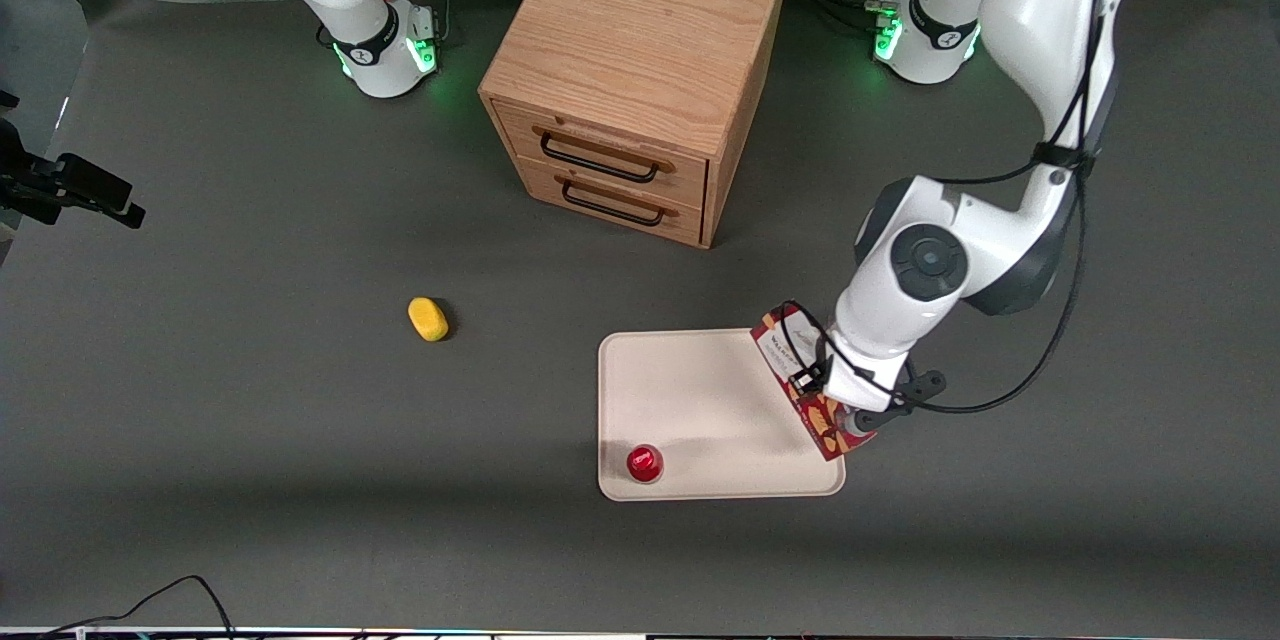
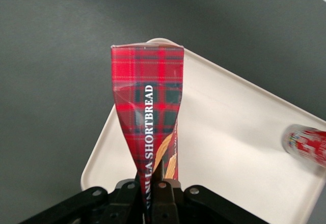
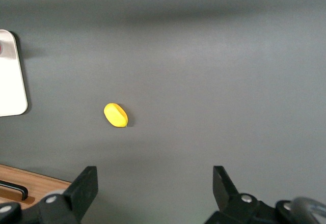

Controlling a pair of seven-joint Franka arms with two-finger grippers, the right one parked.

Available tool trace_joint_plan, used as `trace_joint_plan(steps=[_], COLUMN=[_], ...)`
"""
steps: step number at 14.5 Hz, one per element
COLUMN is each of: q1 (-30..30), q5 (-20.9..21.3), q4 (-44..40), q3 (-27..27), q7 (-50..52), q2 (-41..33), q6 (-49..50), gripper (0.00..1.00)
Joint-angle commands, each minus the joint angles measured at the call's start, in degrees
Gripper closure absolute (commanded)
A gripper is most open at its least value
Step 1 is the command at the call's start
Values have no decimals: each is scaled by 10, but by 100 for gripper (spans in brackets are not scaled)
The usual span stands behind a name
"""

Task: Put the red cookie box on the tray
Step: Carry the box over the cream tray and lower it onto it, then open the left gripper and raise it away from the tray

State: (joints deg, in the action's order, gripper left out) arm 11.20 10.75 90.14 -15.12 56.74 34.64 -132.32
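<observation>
A: Quick, what is the hand doing?

B: My gripper [image 1: 835, 407] is hanging over the tray's edge at the working arm's end, fingers clamped tight on the red cookie box [image 1: 800, 382]. In the wrist view the box [image 2: 150, 117] is pinched at its near end and visibly creased where I'm squeezing it.

A: Where is the box against the tray?

B: It's hanging over the rim of the tray [image 1: 700, 390], slanted across that edge and partly overhanging the table. Whether it's touching the tray or held just above it, I can't tell.

A: How to finish it well?

B: I'm judging I should be shifting it inward, toward the tray's middle, levelling it so the long face sits flat, lowering gently, then releasing. Letting go here risks it tipping off the rim.

A: Room to move?

B: Plenty. Most of the tray is bare. The small red-labelled bottle [image 1: 645, 463] is sitting in the tray's corner nearer the front camera, toward the parked arm's end; I'm keeping the box apart from it. The wooden drawer cabinet [image 1: 640, 70] is farther from the camera, well apart. The yellow object [image 1: 428, 318] is lying on the table toward the parked arm's end, out of the way.
</observation>
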Motion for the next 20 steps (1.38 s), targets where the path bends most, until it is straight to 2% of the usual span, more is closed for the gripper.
trace_joint_plan(steps=[1, 2, 7, 8, 9, 10, 12, 15, 18, 20], q1=[7, 7, 8, 8, 6, 2, 0, -5, -14, -43], q5=[50, 61, 63, 63, 63, 63, 62, 46, -15, -55], q4=[-5, 5, 8, 8, 7, 7, 4, -37, -127, -138], q3=[4, 4, 4, 4, 4, 4, 4, -23, -37, -33], q7=[17, 19, 19, 18, 17, 12, 13, 10, -27, -120], q2=[38, 45, 65, 65, 65, 62, 45, 0, -36, -82], q6=[-35, -56, -89, -89, -87, -78, -36, 121, 313, 380], gripper=[100, 100, 98, 68, 6, 0, 0, 0, 0, 0])
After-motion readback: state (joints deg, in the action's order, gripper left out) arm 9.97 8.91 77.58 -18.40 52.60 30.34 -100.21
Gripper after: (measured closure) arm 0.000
